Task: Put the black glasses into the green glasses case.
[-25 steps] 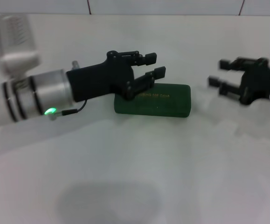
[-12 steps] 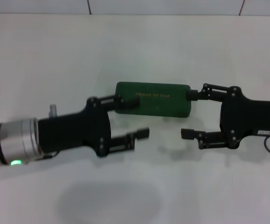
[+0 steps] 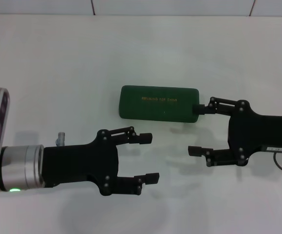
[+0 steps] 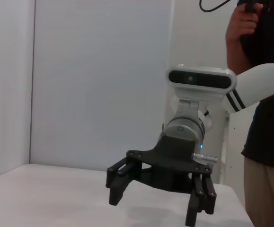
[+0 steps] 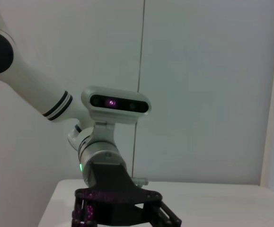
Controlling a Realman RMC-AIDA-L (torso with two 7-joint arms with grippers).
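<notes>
The green glasses case lies shut on the white table, lid up with gold lettering. The black glasses are not in view. My left gripper is open and empty, in front of the case and apart from it. My right gripper is open and empty at the case's right end, and its far fingertip is in the air above that end. The left wrist view shows the right gripper from the front, and the right wrist view shows the left gripper.
The white table stretches around the case to a tiled wall at the back. A person stands beyond the table's end, behind my right arm, in the left wrist view.
My left gripper has drawn back from over the case toward the table's front. My right gripper has come in from the far right to the case's right end.
</notes>
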